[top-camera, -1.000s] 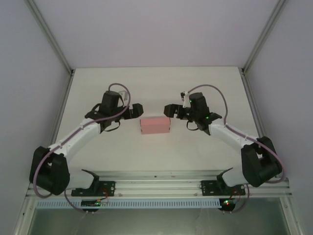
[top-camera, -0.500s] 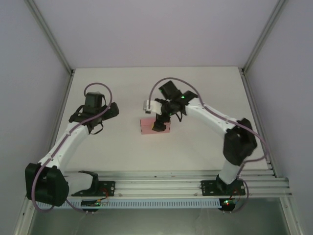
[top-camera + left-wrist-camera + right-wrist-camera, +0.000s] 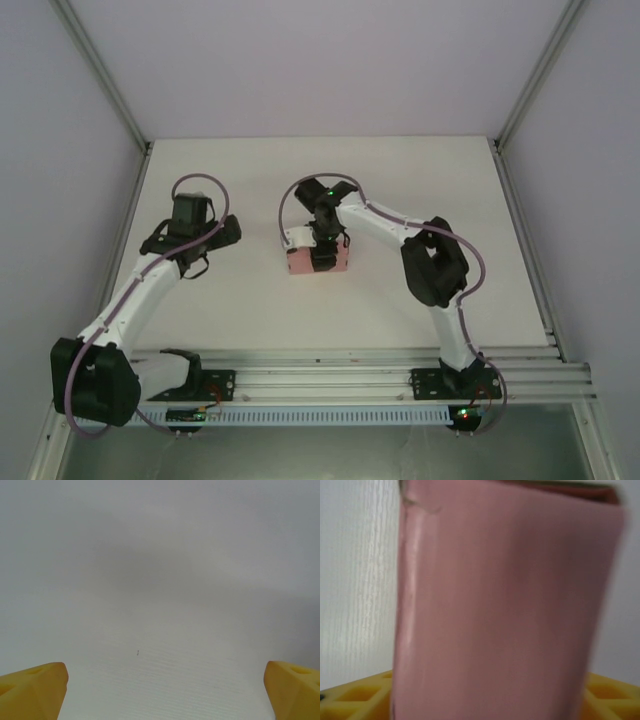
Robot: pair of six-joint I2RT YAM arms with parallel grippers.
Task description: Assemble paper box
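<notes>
The paper box [image 3: 298, 264] is a small pink closed rectangular box lying at the table's middle. My right gripper [image 3: 322, 255] reaches down over it from behind. In the right wrist view the paper box [image 3: 505, 605] spans the whole gap between the yellow fingers [image 3: 355, 695], one on each side, and the jaws are closing on it. My left gripper [image 3: 228, 232] hovers over bare table well to the box's left. It is open, with its yellow fingertips [image 3: 40, 685] wide apart and nothing between them.
The white table [image 3: 400, 170] is walled by pale panels with metal corner posts [image 3: 110, 90]. An aluminium rail [image 3: 320, 375] carrying both arm bases runs along the near edge. The right arm's elbow [image 3: 435, 265] sits just right of the box.
My right arm came down to the box, and its jaws narrowed around the box. My left arm drew back to the left, away from the box.
</notes>
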